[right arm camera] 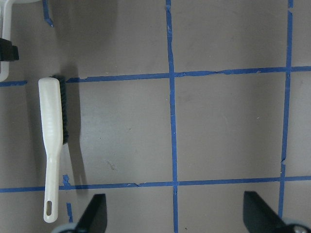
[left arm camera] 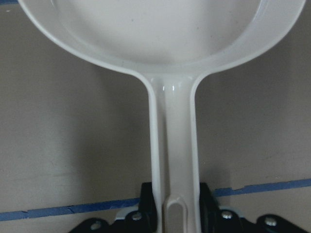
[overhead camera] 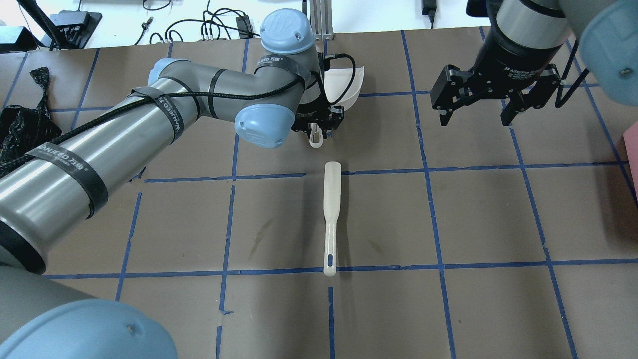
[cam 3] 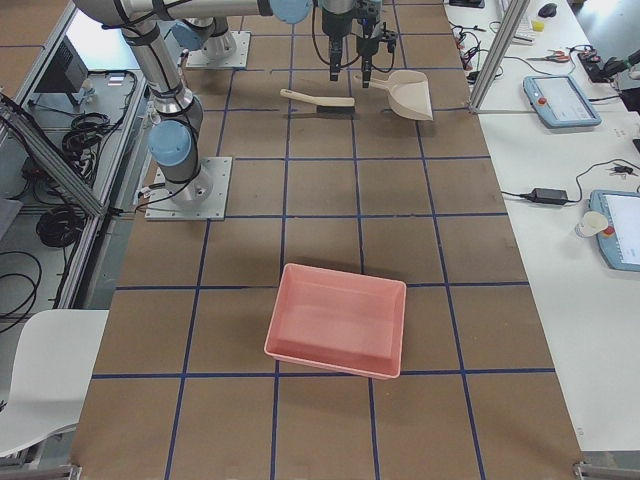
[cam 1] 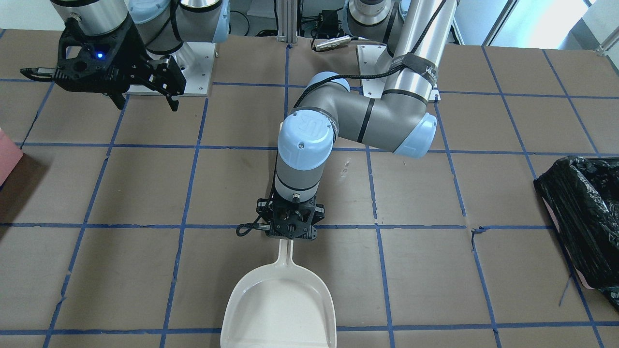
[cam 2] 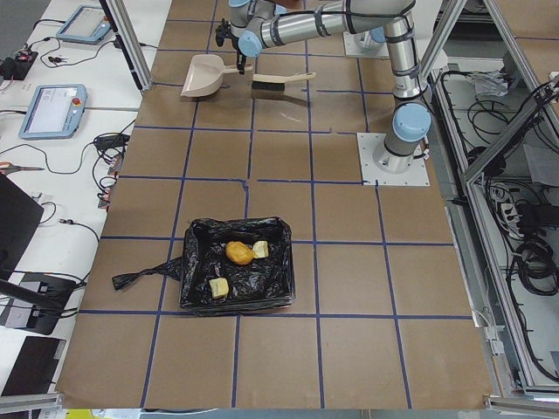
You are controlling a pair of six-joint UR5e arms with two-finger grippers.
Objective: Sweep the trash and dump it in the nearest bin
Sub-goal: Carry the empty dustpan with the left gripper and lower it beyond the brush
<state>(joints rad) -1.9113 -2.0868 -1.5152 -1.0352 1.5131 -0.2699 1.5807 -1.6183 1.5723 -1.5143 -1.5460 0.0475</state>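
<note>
The trash lies inside the black-bagged bin (cam 2: 196, 279): an orange-brown chunk (cam 2: 238, 253), a pale scrap (cam 2: 260, 250) and a tan lump (cam 2: 218, 286). The same bin (cam 1: 585, 217) sits at the table's end on my left side. My left gripper (cam 1: 290, 232) is shut on the handle of a cream dustpan (cam 1: 278, 304), which is held up above the table; the left wrist view shows the handle (left arm camera: 172, 145) between the fingers. A cream brush (overhead camera: 331, 219) lies loose on the table. My right gripper (overhead camera: 473, 119) hangs open and empty above the table, beside the brush (right arm camera: 52, 145).
A plain pink box (cam 3: 340, 318) stands on the table's right-hand end, its corner (cam 1: 7, 154) at the edge of the front view. Brown paper with blue tape lines covers the table. Operator desks with tablets run along the far side.
</note>
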